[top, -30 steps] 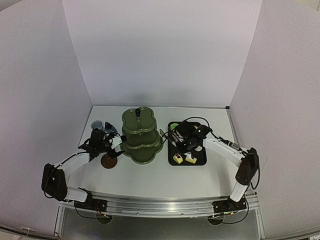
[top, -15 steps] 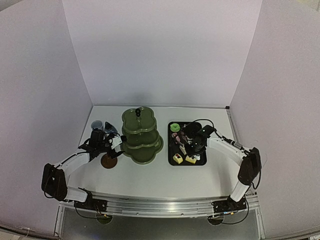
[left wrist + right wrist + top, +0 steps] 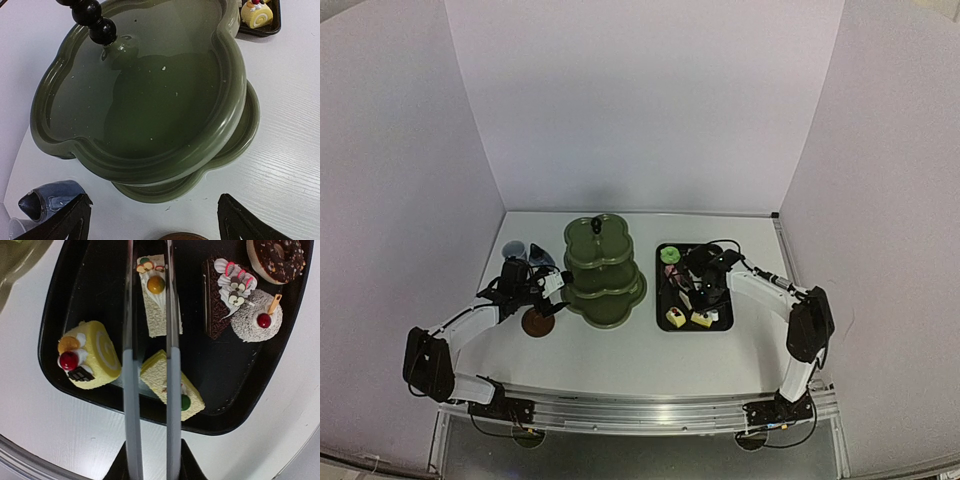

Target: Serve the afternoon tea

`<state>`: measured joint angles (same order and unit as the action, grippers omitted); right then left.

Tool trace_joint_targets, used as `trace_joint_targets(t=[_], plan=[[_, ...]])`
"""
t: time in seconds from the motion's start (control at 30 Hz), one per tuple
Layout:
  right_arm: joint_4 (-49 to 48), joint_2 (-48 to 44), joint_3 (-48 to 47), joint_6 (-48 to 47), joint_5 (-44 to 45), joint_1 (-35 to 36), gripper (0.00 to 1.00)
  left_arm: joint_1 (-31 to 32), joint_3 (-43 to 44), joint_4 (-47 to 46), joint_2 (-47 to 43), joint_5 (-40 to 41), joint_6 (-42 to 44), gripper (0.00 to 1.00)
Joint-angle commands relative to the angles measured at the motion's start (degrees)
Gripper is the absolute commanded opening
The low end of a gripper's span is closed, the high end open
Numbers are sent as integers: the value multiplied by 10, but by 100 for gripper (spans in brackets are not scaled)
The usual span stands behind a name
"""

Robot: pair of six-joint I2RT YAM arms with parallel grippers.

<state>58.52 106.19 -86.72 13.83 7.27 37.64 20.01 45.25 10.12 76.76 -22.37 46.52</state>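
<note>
The olive-green three-tier stand (image 3: 603, 270) stands mid-table with bare tiers and fills the left wrist view (image 3: 150, 95). My left gripper (image 3: 533, 292) is open and empty beside it, over a brown saucer (image 3: 538, 322), whose rim shows between my fingers (image 3: 182, 236). The pale cup (image 3: 513, 250) and dark-blue pot (image 3: 541, 258) stand behind it. My right gripper (image 3: 708, 282) is shut on the white tongs (image 3: 131, 390) over the black tray (image 3: 695, 322). Several cakes lie on the tray: a yellow roll (image 3: 87, 356), a yellow slice (image 3: 172, 385), a white slice (image 3: 157, 295) and a chocolate slice (image 3: 220, 297).
The tong arms run either side of the white slice, a little apart. A grey cherry-topped dome (image 3: 257, 315) and a chocolate doughnut (image 3: 277, 257) lie at the tray's far end. White walls close in the table on three sides. The pot (image 3: 50, 200) is close by my left finger.
My right gripper has drawn back a little to the right over the tray, with the tongs in it. The left arm has not moved.
</note>
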Motion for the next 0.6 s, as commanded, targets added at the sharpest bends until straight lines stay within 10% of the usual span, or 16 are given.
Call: trace_joint_targets(t=[0.0, 0.57], plan=[[-13, -1, -30, 2, -4, 0, 9, 3, 3, 3, -26, -6, 1, 88], [49, -148, -14, 67, 0, 56, 0, -49, -79, -19, -118, 9, -190, 92]])
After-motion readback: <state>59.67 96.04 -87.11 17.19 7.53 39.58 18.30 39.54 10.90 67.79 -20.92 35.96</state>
